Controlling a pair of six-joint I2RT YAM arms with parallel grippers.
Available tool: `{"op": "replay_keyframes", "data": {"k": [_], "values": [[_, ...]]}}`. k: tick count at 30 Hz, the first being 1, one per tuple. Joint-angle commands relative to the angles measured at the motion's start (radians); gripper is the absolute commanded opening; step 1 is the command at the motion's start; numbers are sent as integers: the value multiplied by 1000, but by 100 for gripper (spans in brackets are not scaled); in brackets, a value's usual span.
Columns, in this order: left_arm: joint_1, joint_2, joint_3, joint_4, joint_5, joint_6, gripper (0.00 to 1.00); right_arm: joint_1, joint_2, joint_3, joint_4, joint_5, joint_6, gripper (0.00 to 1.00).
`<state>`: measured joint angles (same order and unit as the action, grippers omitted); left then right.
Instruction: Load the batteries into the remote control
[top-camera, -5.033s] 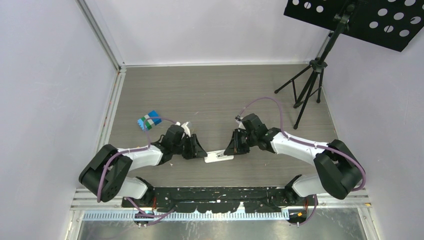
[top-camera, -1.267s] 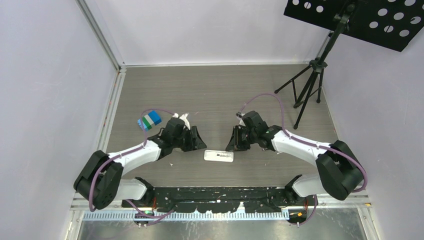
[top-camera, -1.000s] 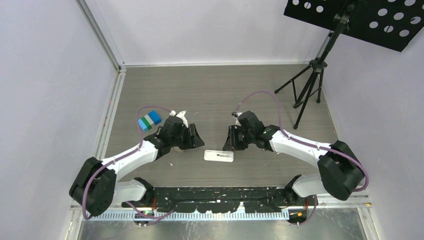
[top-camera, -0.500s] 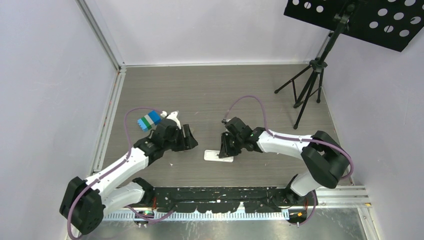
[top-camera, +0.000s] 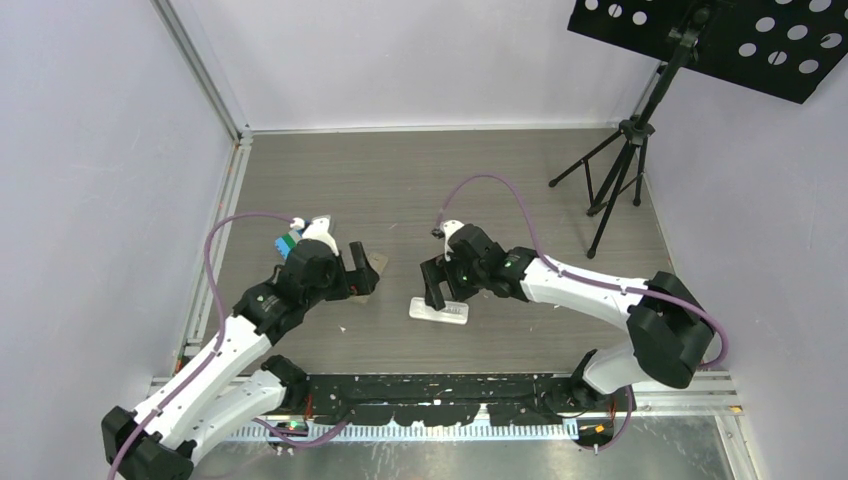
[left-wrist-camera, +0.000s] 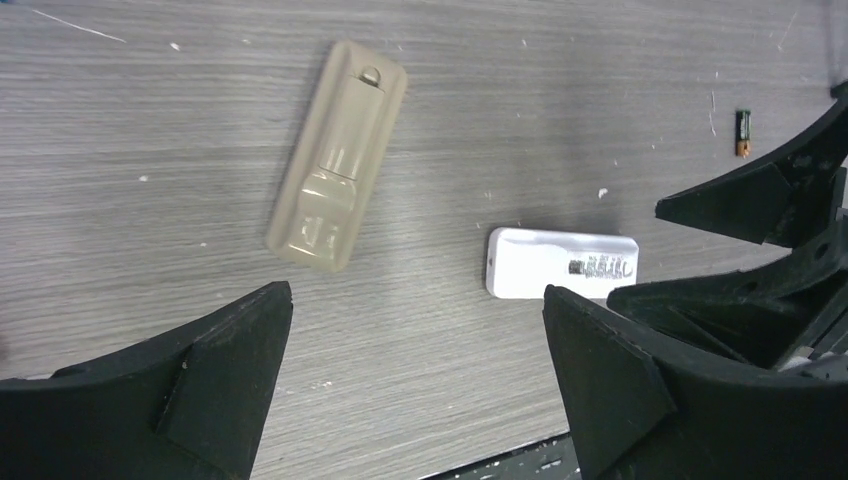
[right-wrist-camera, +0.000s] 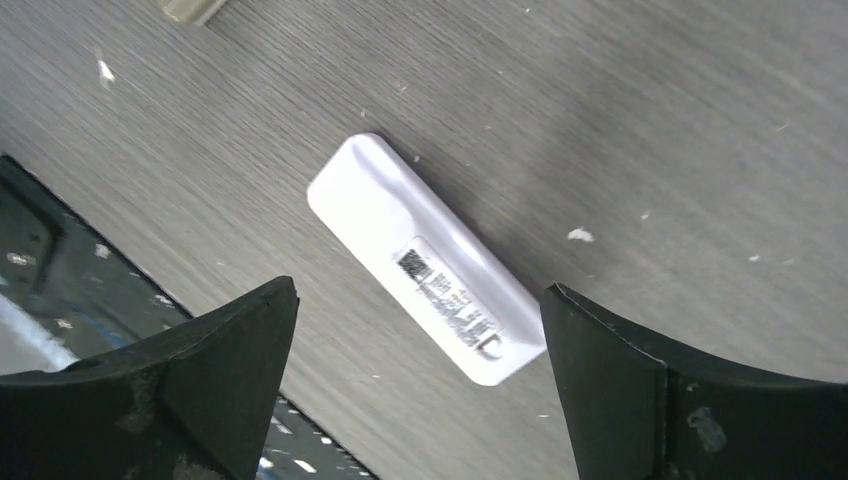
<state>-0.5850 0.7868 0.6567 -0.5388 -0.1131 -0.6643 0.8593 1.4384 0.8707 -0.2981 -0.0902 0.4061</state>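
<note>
The remote control (top-camera: 438, 311) is white and lies flat on the table, back up, with a printed label (right-wrist-camera: 430, 262). My right gripper (top-camera: 437, 290) hovers over it, open, and the remote (right-wrist-camera: 380, 205) shows between its spread fingers. My left gripper (left-wrist-camera: 415, 335) is open and empty above a tan bar, left of the remote (left-wrist-camera: 563, 263). One small dark battery (left-wrist-camera: 742, 133) lies on the table past the right gripper's black fingers (left-wrist-camera: 760, 195).
A translucent tan flat bar (left-wrist-camera: 338, 155) lies left of the remote, under my left gripper (top-camera: 362, 278). A blue-green block (top-camera: 285, 243) sits behind the left arm. A black tripod (top-camera: 620, 170) stands at the back right. White flecks dot the table.
Both grippers have opened wide. The right gripper moved left to sit over the remote. The left arm swung left and stretched out. The remote has stayed put over the last second.
</note>
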Motion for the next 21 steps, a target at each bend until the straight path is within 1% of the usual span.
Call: {"op": "replay_keyframes", "data": {"k": [1, 5, 8, 13, 18, 20, 21], "values": [[2, -49, 57, -102, -110, 36, 100, 14, 25, 53, -57, 86, -246, 100], [5, -61, 67, -95, -119, 52, 100, 15, 97, 107, -95, 33, -344, 100], [9, -36, 85, -96, -103, 56, 100, 38, 155, 146, -110, 4, -394, 100], [11, -6, 87, -87, -66, 64, 100, 78, 248, 179, -132, 47, -453, 100], [15, 3, 65, -55, -57, 85, 100, 87, 286, 174, -114, 61, -477, 100], [17, 4, 64, -56, -50, 89, 100, 88, 300, 176, -108, 84, -475, 97], [16, 4, 64, -55, -46, 89, 100, 87, 306, 180, -106, 122, -469, 95]]}}
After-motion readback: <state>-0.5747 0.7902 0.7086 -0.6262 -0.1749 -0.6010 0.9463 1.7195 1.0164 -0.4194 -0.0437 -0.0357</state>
